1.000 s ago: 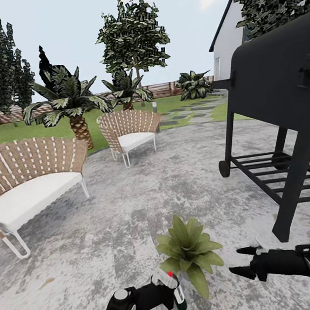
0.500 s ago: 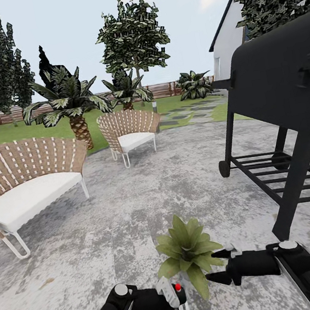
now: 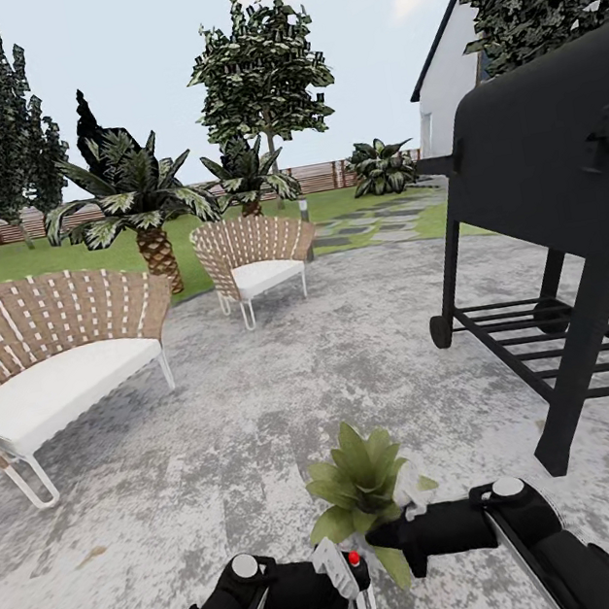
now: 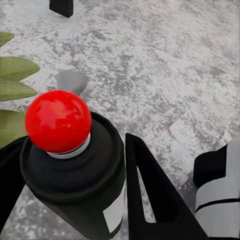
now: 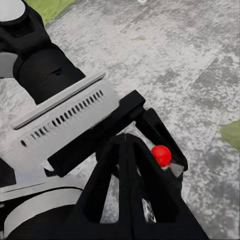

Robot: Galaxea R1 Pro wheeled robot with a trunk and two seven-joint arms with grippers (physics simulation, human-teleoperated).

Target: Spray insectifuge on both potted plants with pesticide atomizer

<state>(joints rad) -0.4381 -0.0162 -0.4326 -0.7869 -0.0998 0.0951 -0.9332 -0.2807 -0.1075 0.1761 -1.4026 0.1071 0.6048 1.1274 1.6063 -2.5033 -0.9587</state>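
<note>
The pesticide atomizer (image 3: 362,598) was held upright in the head view, its long axis vertical, red cap (image 3: 354,558) on top, base just above the grey paving (image 3: 216,427) at the near edge of the paved circle. It was clamped between the fingers of the left gripper (image 3: 340,579), which were closed against the bottle's sides; in the left wrist view the red cap (image 4: 58,120) and the black collar below it were seen from above, with a dark finger (image 4: 150,195) pressed beside them. Which way the nozzle faced could not be made out. The bottle's lower part was in view just above the picture's bottom edge. Just beside it, a potted plant (image 3: 361,487) was seen, its pot hidden under the leaves and behind the right gripper (image 3: 395,536), which was laid across the plant's front, tips reaching toward the bottle. How far the right gripper's fingers were parted could not be told; in the right wrist view they were a dark overlapping mass (image 5: 130,195) with the red cap (image 5: 161,154) peeking past them. Around the circle, two wicker chairs (image 3: 53,359) were set at the left edge and a black grill (image 3: 549,236) at the right, with palms (image 3: 137,208), lawn and a slatted fence (image 3: 323,176) well beyond.
</note>
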